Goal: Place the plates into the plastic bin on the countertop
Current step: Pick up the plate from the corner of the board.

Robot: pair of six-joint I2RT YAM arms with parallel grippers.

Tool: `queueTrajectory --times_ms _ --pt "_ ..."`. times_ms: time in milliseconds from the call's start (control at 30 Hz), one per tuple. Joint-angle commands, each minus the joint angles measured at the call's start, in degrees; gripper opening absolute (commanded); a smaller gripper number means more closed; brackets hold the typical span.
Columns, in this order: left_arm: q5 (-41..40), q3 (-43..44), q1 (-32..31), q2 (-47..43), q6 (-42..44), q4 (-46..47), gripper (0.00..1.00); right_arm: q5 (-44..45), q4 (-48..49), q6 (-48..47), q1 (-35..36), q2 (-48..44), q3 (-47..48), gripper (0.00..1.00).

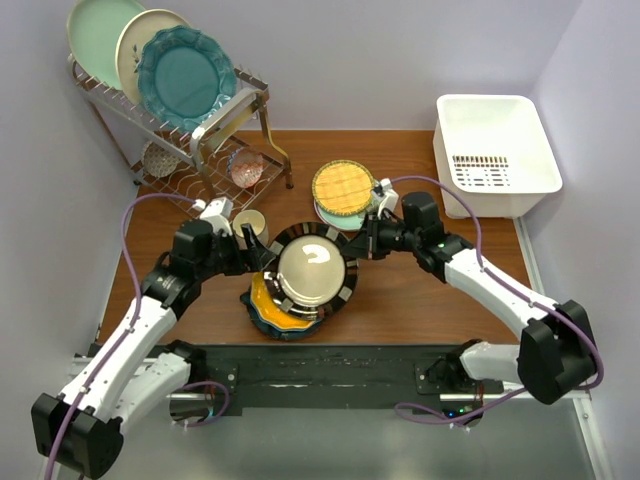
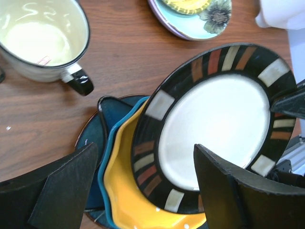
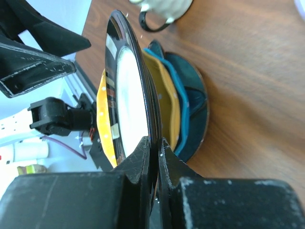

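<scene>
DESK: What are the pincers doing?

PHOTOGRAPHER: The right pincer point(image 3: 155, 145) is clamping the rim of the round black-rimmed cream plate point(image 3: 125, 95), its two black fingers point(image 3: 139, 160) pressing on either face of the edge. The left pincer point(image 2: 145, 150) is standing wide apart over the plate's opposite side and is gripping nothing. Whether it is touching the rim, I cannot tell.

DESK: And where is that plate sitting?

PHOTOGRAPHER: It appears to be tilting over a stack at the counter's middle, above an orange scalloped plate point(image 2: 124, 191) and a dark teal plate point(image 2: 93, 138). The white rectangular plastic bin point(image 1: 495, 140) is standing at the far right corner, well apart from it.

DESK: What is each camera giving that the others are not?

PHOTOGRAPHER: The right wrist view is showing the plate edge-on, with the orange and teal rims fanned behind it. The left wrist view is showing a cream ceramic cup with a black handle point(image 2: 43, 38) near the stack, and a flower painted on a pale green plate point(image 2: 209, 21). Only the overhead view is taking in the whole bin, the whole yellow lattice plate point(image 1: 343, 187) lying on that pale green one, and the metal wire rack point(image 1: 190, 150) holding three upright plates point(image 1: 185, 75) at far left.

DESK: The setting?

PHOTOGRAPHER: A reddish-brown wood-grain counter point(image 1: 430, 290) is filling a corner of pale walls, with both arms rising from a black mounting plate point(image 1: 330, 372) at its near edge.
</scene>
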Motion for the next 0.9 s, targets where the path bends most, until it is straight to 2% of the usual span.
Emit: queueTrajectory --times_ms 0,267,600,867 --pt "5.00 -1.89 0.45 1.16 0.69 7.52 0.86 -6.87 4.08 0.18 -3.19 -3.93 1.14 0.00" --pt "13.62 -5.23 0.36 3.44 -0.63 16.66 0.82 -9.60 5.13 0.36 -4.87 -2.88 -1.06 0.00" --pt "14.33 -6.46 0.45 5.38 -0.10 14.74 0.79 -8.98 5.40 0.45 -5.05 -1.12 -1.50 0.00" --pt "18.81 -14.28 0.45 4.59 -2.91 18.33 0.72 -8.89 6.01 0.53 -4.96 0.63 -1.85 0.00"
